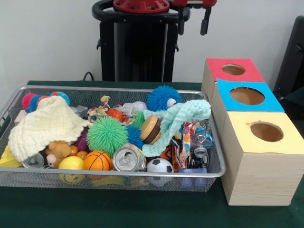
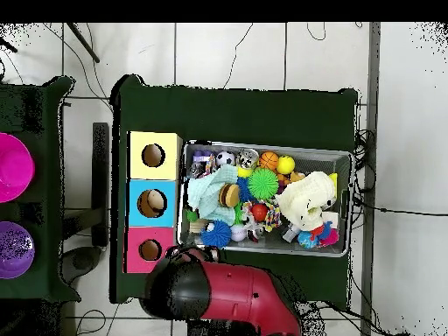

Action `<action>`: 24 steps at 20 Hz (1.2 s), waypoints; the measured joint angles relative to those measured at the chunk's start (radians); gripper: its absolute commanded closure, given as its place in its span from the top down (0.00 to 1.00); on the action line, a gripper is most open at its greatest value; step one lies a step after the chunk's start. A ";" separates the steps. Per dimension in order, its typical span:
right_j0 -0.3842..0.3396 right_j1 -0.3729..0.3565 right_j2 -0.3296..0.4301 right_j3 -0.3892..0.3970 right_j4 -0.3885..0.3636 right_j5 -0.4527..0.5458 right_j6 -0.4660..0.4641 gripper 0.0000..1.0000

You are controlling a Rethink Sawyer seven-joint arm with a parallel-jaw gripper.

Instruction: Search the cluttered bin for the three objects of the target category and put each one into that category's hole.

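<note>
Silver wire mesh forms the bin [image 1: 142, 175], and against its near wall lie an orange rubber basketball [image 1: 97, 160], a dented aluminium drinks can [image 1: 127, 159] and a small black-and-white football [image 1: 159, 166]. Behind them sit a green spiky ball [image 1: 106, 135], a cream knitted cloth [image 1: 45, 124] and a mint towel [image 1: 178, 118]; farther back, a blue spiky ball [image 1: 163, 98]. The three wooden boxes, yellow-topped [image 1: 266, 131], blue-topped [image 1: 247, 96] and red-topped [image 1: 233, 70], stand just beside the bin. The gripper [image 1: 205, 21] hangs drawn back; it is parted. The target category is unstated; lifting the cloths first should expose hidden pieces.
</note>
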 measured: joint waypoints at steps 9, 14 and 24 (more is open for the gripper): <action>-0.066 0.163 0.041 -0.046 -0.059 -0.050 0.000 1.00; -0.053 0.263 0.042 -0.092 -0.088 -0.091 0.000 1.00; -0.012 0.452 0.042 -0.154 -0.109 -0.236 0.000 1.00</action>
